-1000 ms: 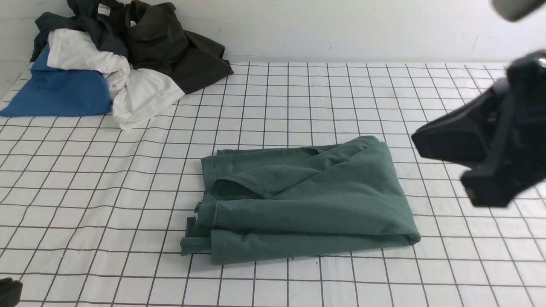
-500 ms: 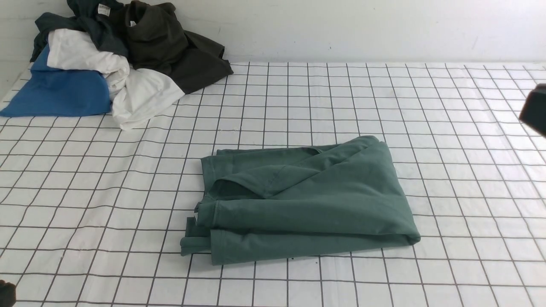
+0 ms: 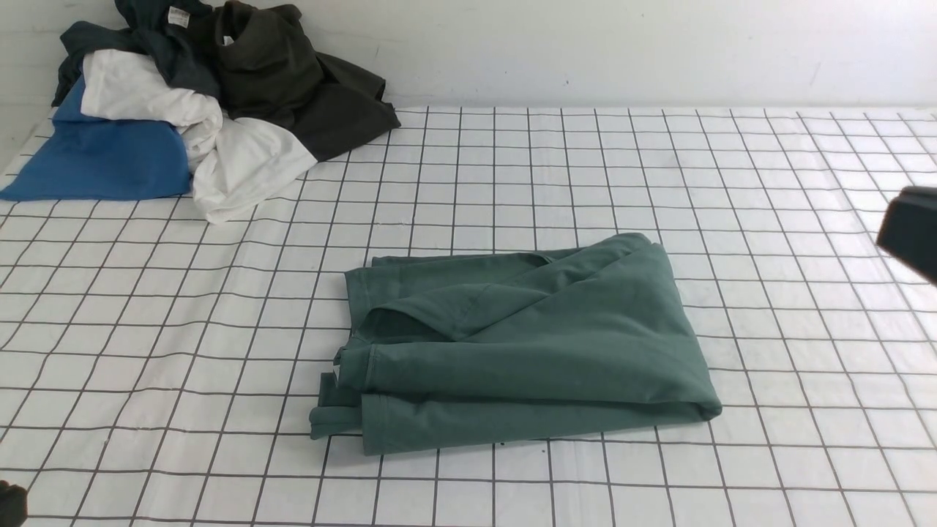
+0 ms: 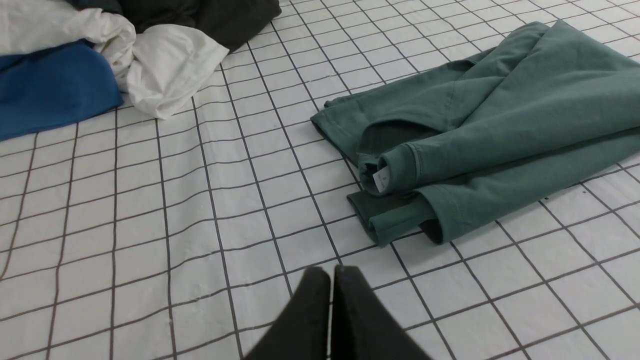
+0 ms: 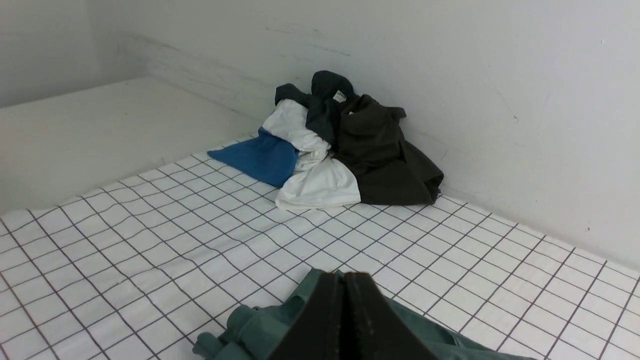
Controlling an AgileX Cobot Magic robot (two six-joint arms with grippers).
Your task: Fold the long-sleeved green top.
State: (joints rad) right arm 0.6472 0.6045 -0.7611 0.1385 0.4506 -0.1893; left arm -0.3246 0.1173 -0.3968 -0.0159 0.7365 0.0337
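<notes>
The green long-sleeved top (image 3: 527,344) lies folded into a thick rectangle in the middle of the grid-patterned table, cuffs and hems stacked at its left end. It also shows in the left wrist view (image 4: 490,130) and low in the right wrist view (image 5: 250,330). My left gripper (image 4: 331,272) is shut and empty, well above bare cloth near the table's front left, apart from the top. Only a dark corner of it shows in the front view (image 3: 11,503). My right gripper (image 5: 344,276) is shut and empty, raised off to the top's right; part of it shows at the front view's right edge (image 3: 911,230).
A heap of clothes sits in the back left corner against the wall: a bright blue garment (image 3: 102,157), a white one (image 3: 219,157) and a dark olive-black one (image 3: 293,80). The white grid cloth (image 3: 585,168) covers the table. A white wall runs along the back.
My right arm has pulled away to the right, from large over the table's right side to only an edge showing. The top has not moved. The left gripper stays put.
</notes>
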